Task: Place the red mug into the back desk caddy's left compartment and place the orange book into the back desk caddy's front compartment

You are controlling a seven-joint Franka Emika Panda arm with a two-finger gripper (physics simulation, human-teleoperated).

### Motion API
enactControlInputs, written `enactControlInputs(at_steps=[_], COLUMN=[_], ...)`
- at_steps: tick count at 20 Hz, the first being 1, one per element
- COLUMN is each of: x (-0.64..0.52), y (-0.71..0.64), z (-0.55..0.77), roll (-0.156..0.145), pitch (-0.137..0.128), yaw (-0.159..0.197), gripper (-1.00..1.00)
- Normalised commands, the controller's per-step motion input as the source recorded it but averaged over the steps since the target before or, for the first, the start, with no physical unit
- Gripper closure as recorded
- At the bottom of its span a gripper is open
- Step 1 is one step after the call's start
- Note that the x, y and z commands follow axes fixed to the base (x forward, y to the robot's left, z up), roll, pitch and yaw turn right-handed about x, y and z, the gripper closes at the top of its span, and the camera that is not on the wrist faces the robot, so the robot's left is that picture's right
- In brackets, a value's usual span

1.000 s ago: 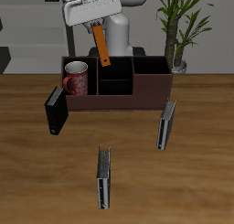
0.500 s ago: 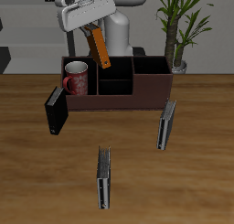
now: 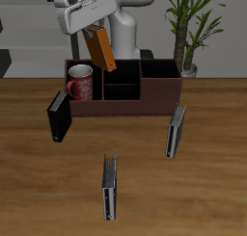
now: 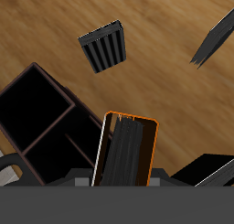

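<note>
Wooden table [image 3: 193,196] fills most of the shot, with a potted plant [image 3: 190,28] off at the back, so pretty plain setup. Up above the back desk caddy [image 3: 121,89] the gripper [image 3: 94,30] is pinching the orange book [image 3: 100,49] by its upper end, and the book hangs tilted in the air over the caddy, not touching it as far as I can see. From the wrist cam you get the orange book [image 4: 127,152] end-on, orange cover wrapped around the page block, with the caddy's dark sections [image 4: 41,113] right beside it. Red mug [image 3: 80,83] is sitting upright inside the caddy's left compartment [image 3: 77,76], handle showing. Front compartment [image 3: 121,90] in the middle looks dark. Then a black book [image 3: 60,116] stands just off the mug end of the caddy, one grey-black book [image 3: 175,131] stands out past the other end, and another grey-black book [image 3: 111,186] is nearer the table's front edge
</note>
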Motion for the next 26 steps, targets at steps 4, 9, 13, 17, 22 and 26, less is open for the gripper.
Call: enactControlInputs(at_steps=[4, 9, 13, 17, 22, 26], x=[-0.12, -0.21, -0.17, -0.09, -0.08, -0.08], y=[0.20, 0.23, 0.23, 0.11, 0.08, 0.04], z=[-0.06, -0.05, -0.02, -0.03, -0.08, -0.12], roll=[-0.001, -0.005, 0.019, 0.003, 0.028, 0.045], pitch=[-0.019, -0.090, -0.021, -0.034, 0.006, -0.012], yaw=[0.178, 0.248, 0.171, 0.177, 0.177, 0.272], gripper=[1.00, 1.00, 1.00, 1.00, 1.00, 1.00])
